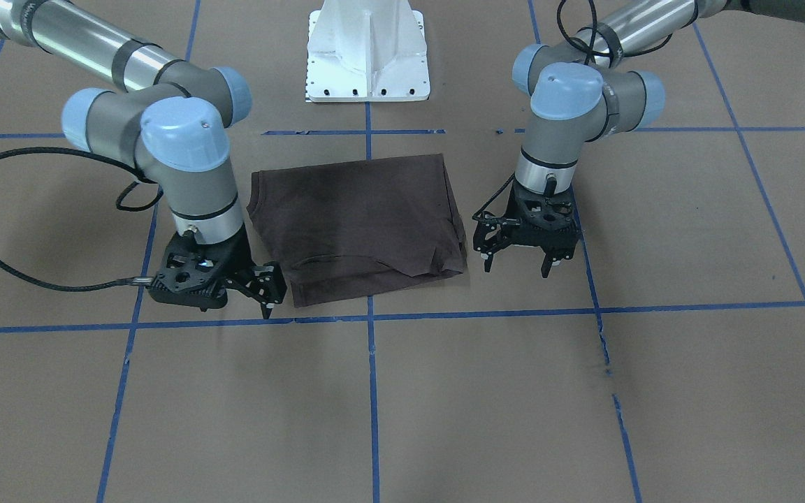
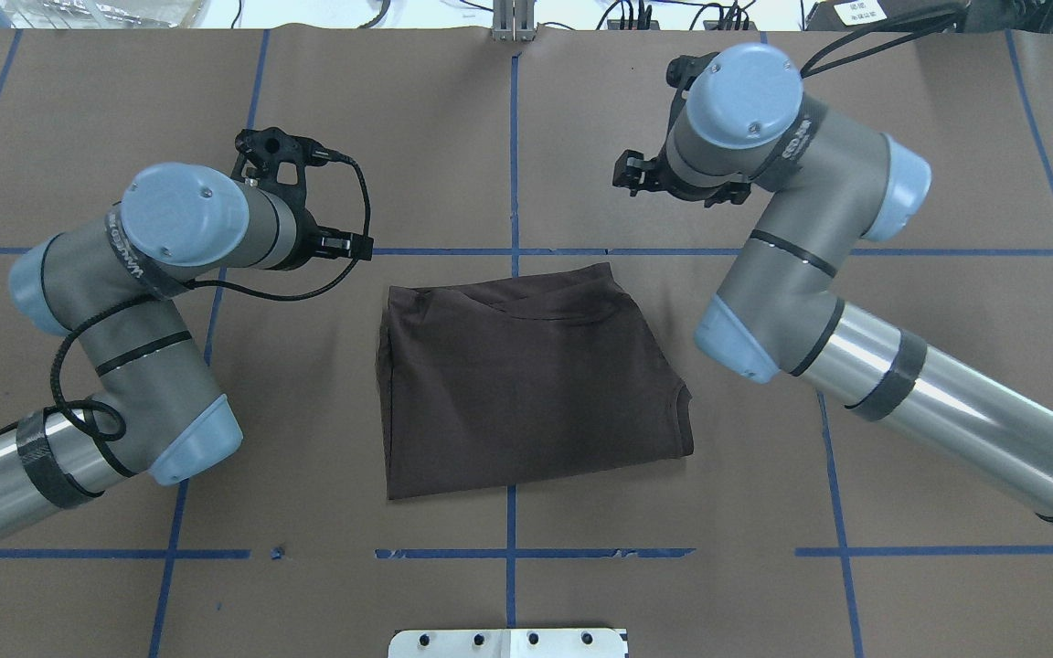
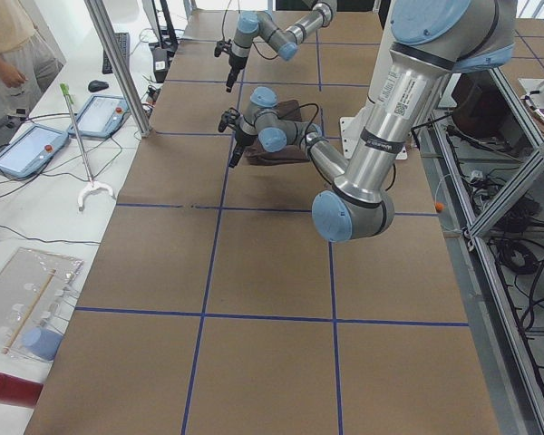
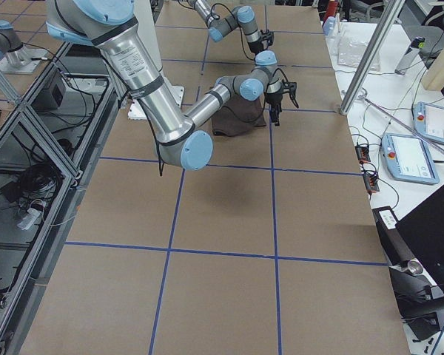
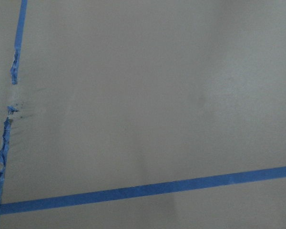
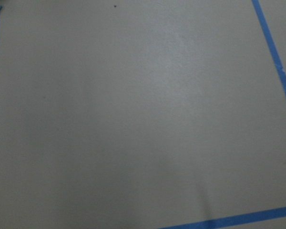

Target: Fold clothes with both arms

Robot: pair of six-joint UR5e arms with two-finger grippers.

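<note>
Overhead exterior: T-shirt lies folded mid-tabletop, between both arms. Left end effector is spread wide and empty, near one far corner. Right end effector looks spread too, empty, just beside the other. My worry: a pinch catching only the top layer peels the stack apart.

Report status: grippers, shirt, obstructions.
Left gripper open, empty. Right gripper open, empty. Dark brown T-shirt folded flat between them, ungripped. Only blue tape lines around it.

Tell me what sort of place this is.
Probably a robotics lab workcell: a left arm and right arm over a brown-paper table gridded with blue tape, and a teach pendant beside it.
</note>
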